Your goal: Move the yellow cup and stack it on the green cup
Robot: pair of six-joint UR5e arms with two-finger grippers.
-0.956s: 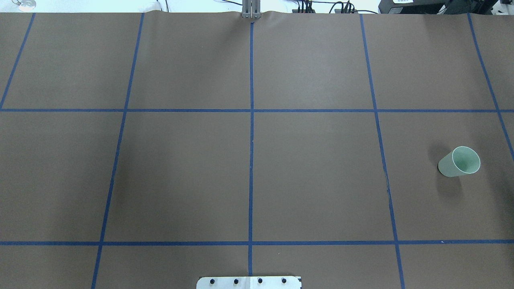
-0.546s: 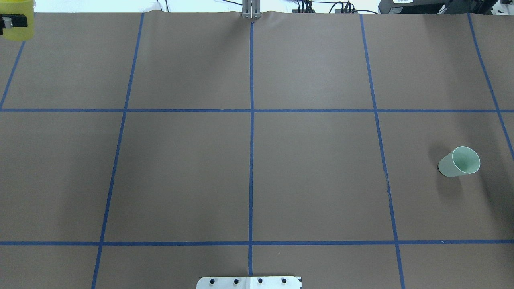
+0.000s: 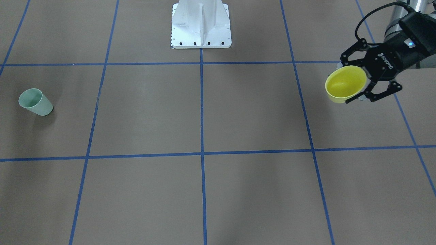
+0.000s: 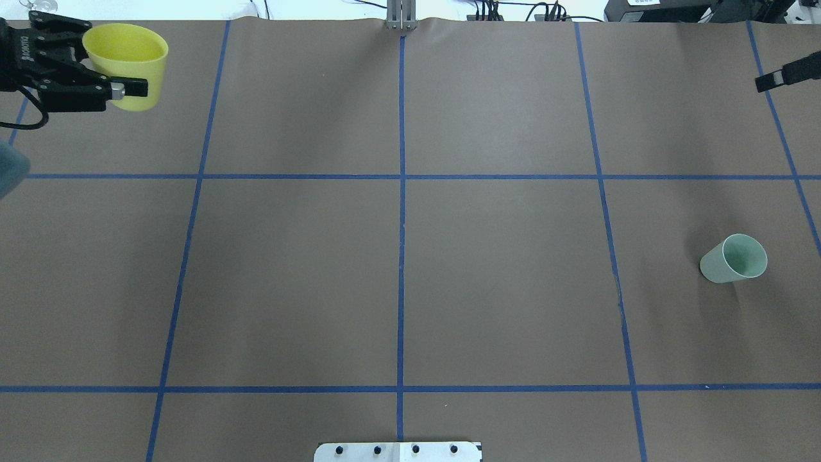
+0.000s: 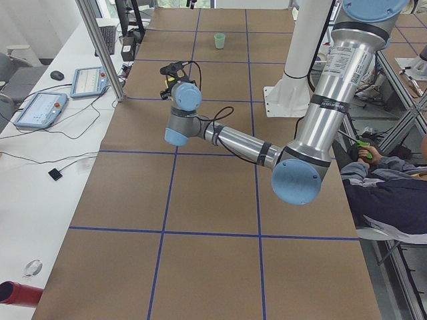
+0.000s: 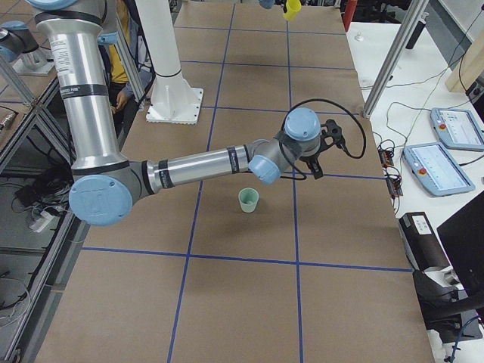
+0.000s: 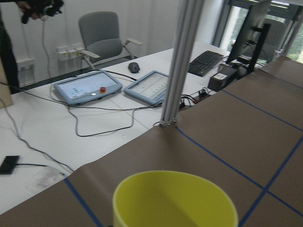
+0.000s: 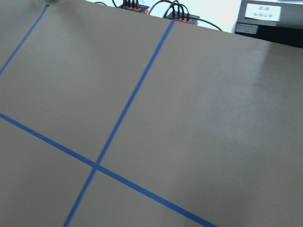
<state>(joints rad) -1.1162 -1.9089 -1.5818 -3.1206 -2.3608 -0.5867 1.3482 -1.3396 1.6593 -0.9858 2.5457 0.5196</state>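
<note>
The yellow cup hangs tilted above the table's far left corner, held in my left gripper. The fingers are shut on its wall. It also shows in the front view, with the left gripper around it, and its rim fills the bottom of the left wrist view. The green cup stands upright and alone at the right side of the table. Only one dark finger of my right gripper shows at the far right edge, well beyond the green cup; I cannot tell its state.
The robot's white base plate sits at the near middle edge. An aluminium post stands at the far edge. A side table holds pendants and cables. A seated person is beside the base.
My left gripper has come in from the far left with the yellow cup and moved right. A finger of the right gripper has appeared at the far right edge. The green cup has not moved.
</note>
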